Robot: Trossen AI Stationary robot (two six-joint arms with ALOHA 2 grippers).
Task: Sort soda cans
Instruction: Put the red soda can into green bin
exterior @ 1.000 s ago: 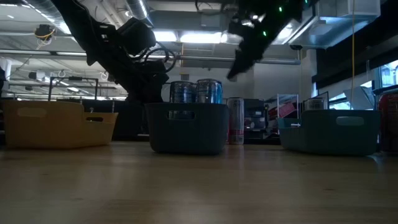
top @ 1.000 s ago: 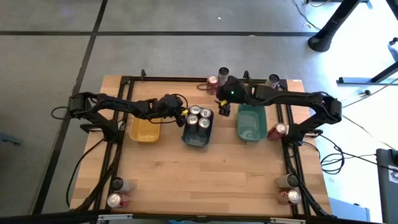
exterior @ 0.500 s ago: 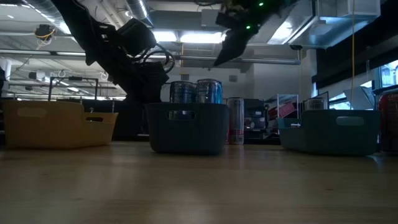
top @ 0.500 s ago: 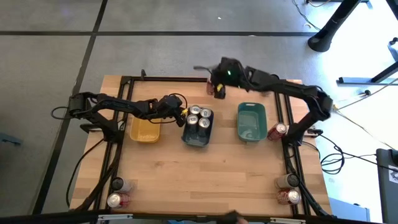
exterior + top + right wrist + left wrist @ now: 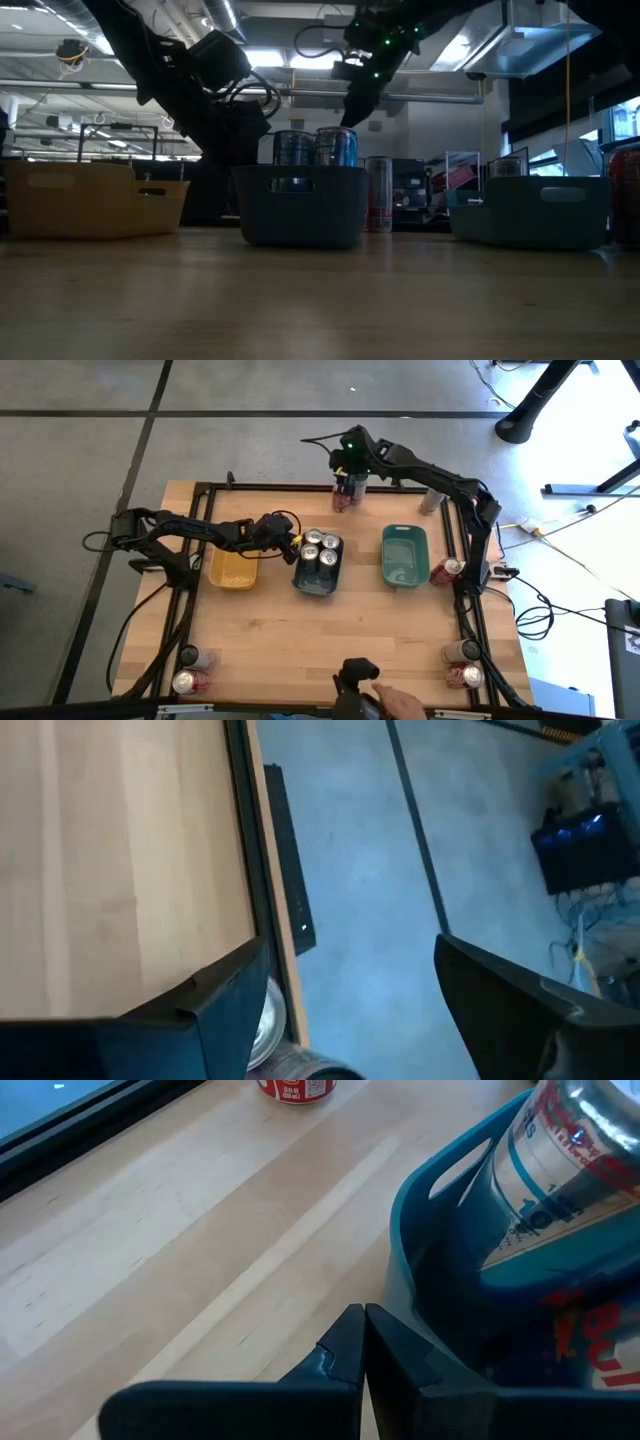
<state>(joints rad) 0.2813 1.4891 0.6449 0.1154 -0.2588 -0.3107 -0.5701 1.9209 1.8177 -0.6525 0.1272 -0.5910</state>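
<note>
Overhead, wooden table [image 5: 350, 630], grey floor [image 5: 250, 420], left tool [image 5: 293, 547] closed, right tool [image 5: 349, 482] open

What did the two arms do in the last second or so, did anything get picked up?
The right gripper swung away from the teal tray toward the table's far edge and now hangs open above the cans there; nothing was picked up. The left gripper stayed shut beside the dark tray, whose four cans did not move. A hand has appeared at the near edge.

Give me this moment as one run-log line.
right end effector: open, above back-edge cans | left end effector: shut, beside grey-blue tray | tray: four cans
</note>
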